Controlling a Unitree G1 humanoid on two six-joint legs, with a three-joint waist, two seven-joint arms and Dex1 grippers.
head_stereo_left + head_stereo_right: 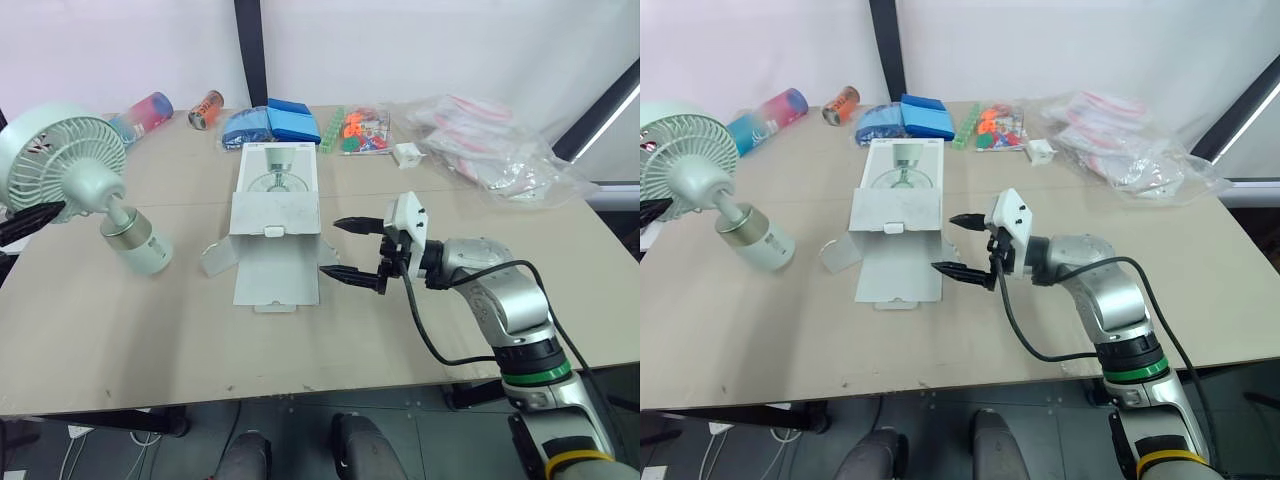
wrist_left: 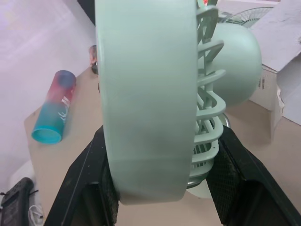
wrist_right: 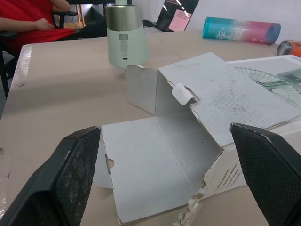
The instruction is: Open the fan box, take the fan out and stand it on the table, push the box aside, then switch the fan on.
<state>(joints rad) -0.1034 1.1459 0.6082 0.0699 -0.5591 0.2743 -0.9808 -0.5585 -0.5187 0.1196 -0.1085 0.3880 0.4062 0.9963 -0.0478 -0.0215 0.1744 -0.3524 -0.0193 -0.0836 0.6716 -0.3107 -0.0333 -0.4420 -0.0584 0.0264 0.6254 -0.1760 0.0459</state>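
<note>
The mint-green fan (image 1: 62,165) is at the table's left edge, its round head up and its cylindrical base (image 1: 140,248) down at the tabletop. In the right wrist view the base (image 3: 124,36) looks upright. My left gripper (image 2: 163,136) is shut on the fan's head, one black finger on each side of the rim. The white fan box (image 1: 275,230) lies open in the middle of the table, flaps spread toward me. My right gripper (image 1: 330,246) hovers open just right of the box's front flaps, holding nothing.
Along the far edge lie a pink-and-blue bottle (image 1: 150,110), a can (image 1: 207,108), blue packs (image 1: 272,122), a colourful packet (image 1: 362,130), a small white item (image 1: 407,155) and clear plastic bags (image 1: 490,148). A person in red (image 3: 33,19) sits beyond the table's left side.
</note>
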